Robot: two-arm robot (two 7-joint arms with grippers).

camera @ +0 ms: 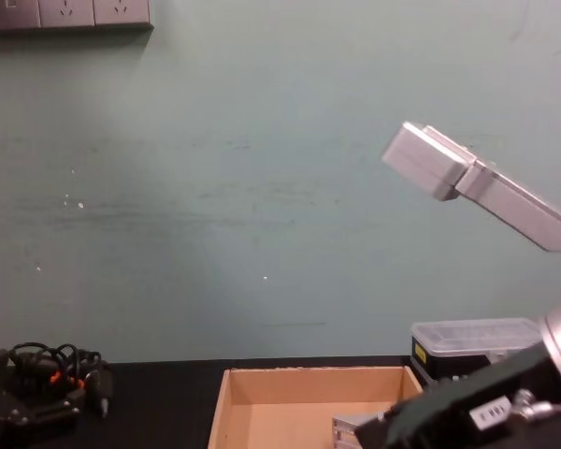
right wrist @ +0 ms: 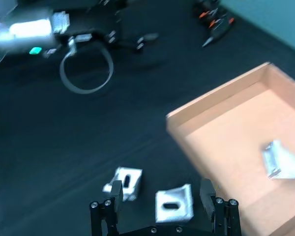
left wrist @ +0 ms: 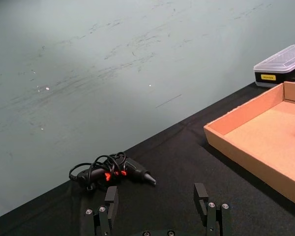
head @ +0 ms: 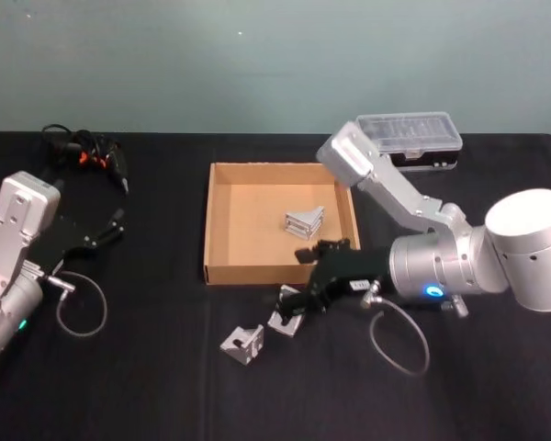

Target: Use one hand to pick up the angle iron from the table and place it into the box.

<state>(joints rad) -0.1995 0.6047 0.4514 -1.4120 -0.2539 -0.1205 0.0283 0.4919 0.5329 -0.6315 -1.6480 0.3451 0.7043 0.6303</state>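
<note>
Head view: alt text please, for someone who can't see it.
The right gripper, fingers open, hovers over an angle iron on the black table just in front of the box, which holds one bracket. A second angle iron lies nearby; the left gripper rests far left.

right gripper [head: 292,303] reaches forward and down, jaws spread, while left gripper [head: 115,227] sits parked aside, jaws apart.
</note>
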